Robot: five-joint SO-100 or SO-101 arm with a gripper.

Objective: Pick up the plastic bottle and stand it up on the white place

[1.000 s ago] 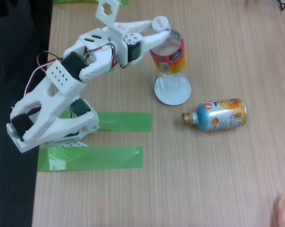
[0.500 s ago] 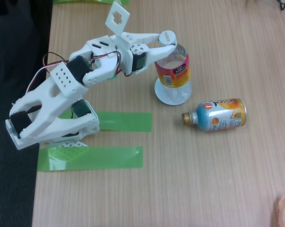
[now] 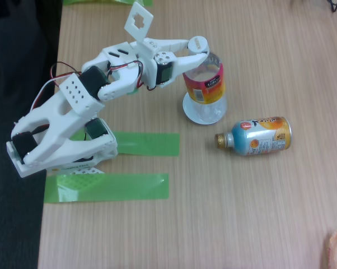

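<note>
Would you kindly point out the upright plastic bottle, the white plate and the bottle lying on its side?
plastic bottle point(image 3: 205, 84), fixed view, on its pink-and-yellow label.
white plate point(image 3: 191, 112), fixed view, on its left rim.
lying bottle point(image 3: 261, 136), fixed view, on its blue-and-orange label.

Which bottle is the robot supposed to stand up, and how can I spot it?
Find the white robot arm on the wooden table. Its hand holds the plastic bottle, standing upright on the round white plate. Its label is pink, orange and yellow; the other bottle lies down, blue and orange.
</note>
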